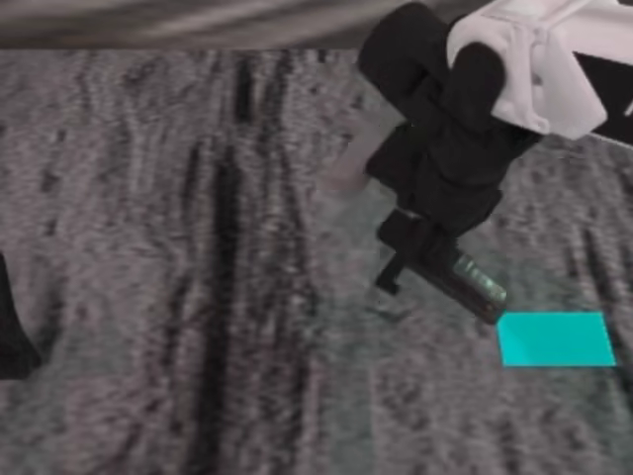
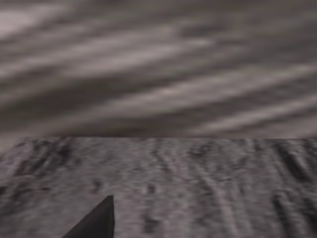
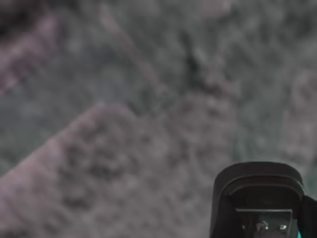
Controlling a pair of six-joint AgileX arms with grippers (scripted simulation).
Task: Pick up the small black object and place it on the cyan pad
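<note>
In the top view my right gripper (image 1: 425, 253) is shut on the small black object (image 1: 479, 284), a stapler-like wedge with a greyish end. It hangs tilted above the table, and its greyish end points at the far left corner of the cyan pad (image 1: 554, 339). The pad lies flat to the right and has nothing on it. The right wrist view shows the rounded black end of the object (image 3: 257, 198) close up, with a sliver of cyan beside it. My left arm (image 1: 12, 341) is parked at the left edge of the table.
The table top (image 1: 198, 297) is mottled grey with dark streaks. A faint shadow (image 1: 388, 297) lies under the held object. The left wrist view shows only bare table and a dark tip of the left gripper (image 2: 96, 223).
</note>
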